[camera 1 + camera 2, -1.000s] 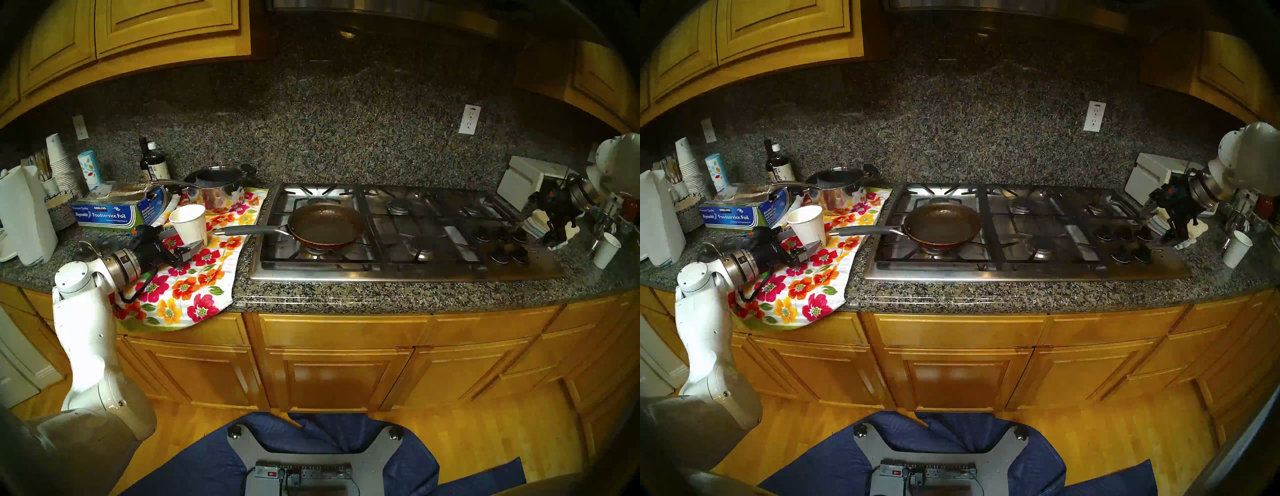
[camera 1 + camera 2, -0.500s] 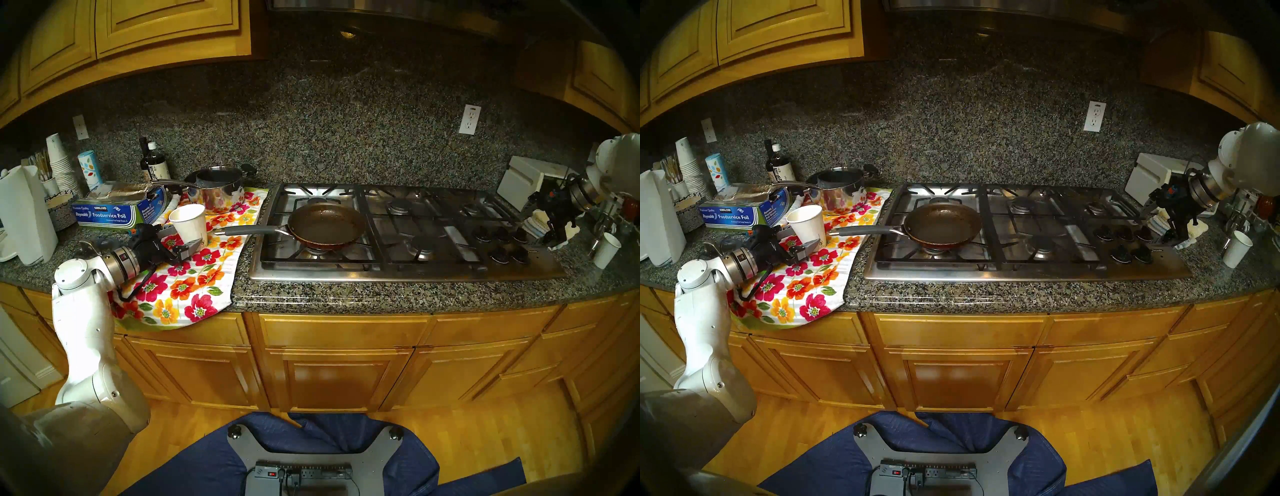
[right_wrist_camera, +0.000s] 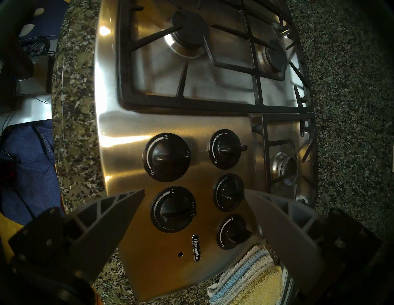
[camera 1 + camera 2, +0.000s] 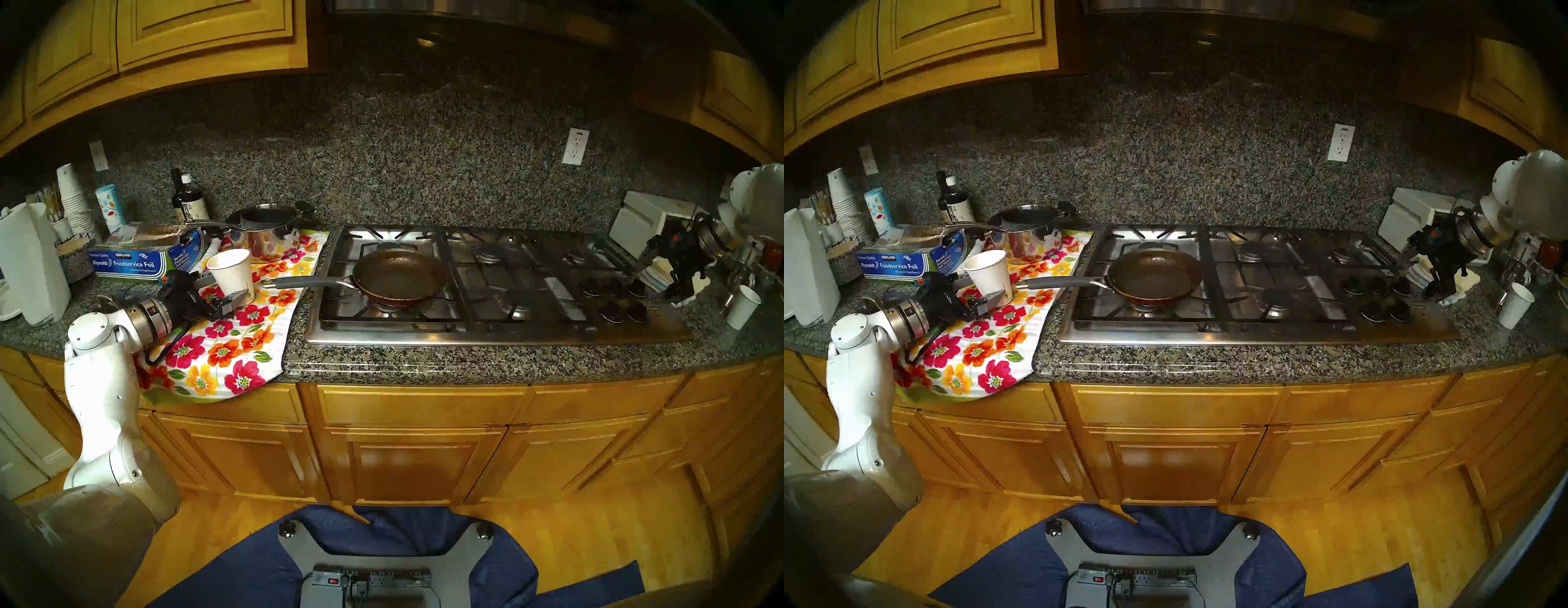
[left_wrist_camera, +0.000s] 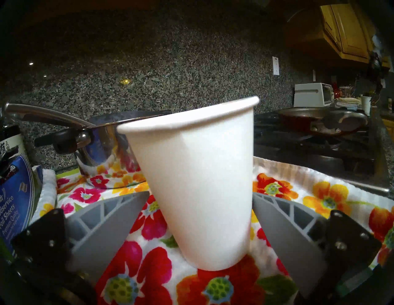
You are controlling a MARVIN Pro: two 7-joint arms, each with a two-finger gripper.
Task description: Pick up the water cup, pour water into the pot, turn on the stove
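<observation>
Paper water cup [image 5: 198,181]: plain white, tapered, rolled rim, smooth matte wall; upright, slightly tilted, on floral terry towel [image 4: 237,339] at left end of speckled granite table [image 4: 466,361]. Positioned between the spread fingers of the left gripper [image 5: 200,204]; grey ribbed plastic fingers [image 5: 102,221] flank the cup on both sides, right one at or just beside the wall, left one standing clear. Fingers released, not clamped on the cup. Cup base resting on towel.

Frying pan [image 4: 401,276]: wide, shallow, dark brown glossy interior, red outer wall, long grey handle pointing left over the towel edge toward the cup. Seated on black cast-iron grate of front-left burner.

Stove [image 4: 500,331]: brushed stainless-steel gas cooktop, black grates, cluster of five round black knobs [image 3: 168,157] at right front, white HI/LO markings.

Right gripper [image 3: 194,196]: poised above the knob cluster, pointing down, grey fingers [image 3: 106,223] spread wide, nothing between them, no contact with knobs.

Also noted: shiny steel saucepan [image 4: 267,231] behind cup on towel; blue foil box [image 4: 140,259] to its left; folded striped cloth [image 3: 245,276] beside stove's right edge.
</observation>
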